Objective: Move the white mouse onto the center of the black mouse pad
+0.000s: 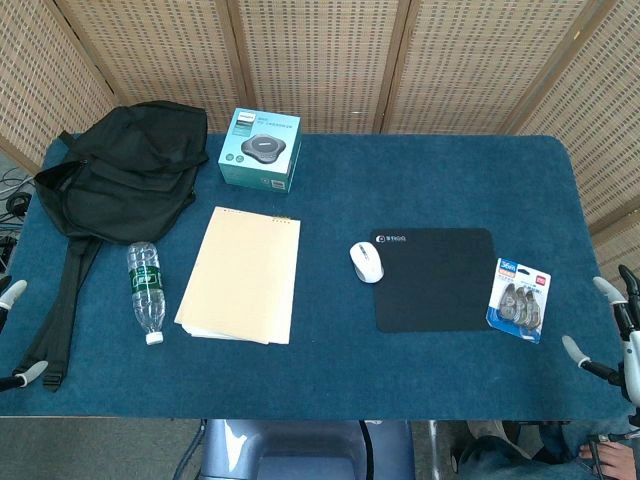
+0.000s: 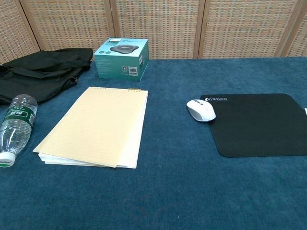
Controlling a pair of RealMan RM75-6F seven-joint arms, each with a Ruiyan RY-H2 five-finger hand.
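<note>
white mouse [image 1: 366, 261] sitting half on the black mouse pad's [image 1: 445, 285] left edge, left hand [image 1: 12, 335] and right hand [image 1: 612, 335] well off it, fingers spread, holding nothing

White mouse [image 1: 366, 261] straddles the left edge of the flat black mouse pad [image 1: 440, 280]

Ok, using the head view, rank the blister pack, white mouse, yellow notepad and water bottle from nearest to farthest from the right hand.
From the right hand at the table's right edge:
1. Blister pack, right beside the pad.
2. White mouse, on the black mouse pad's left edge.
3. Yellow notepad, left of centre.
4. Water bottle, far left.
</note>
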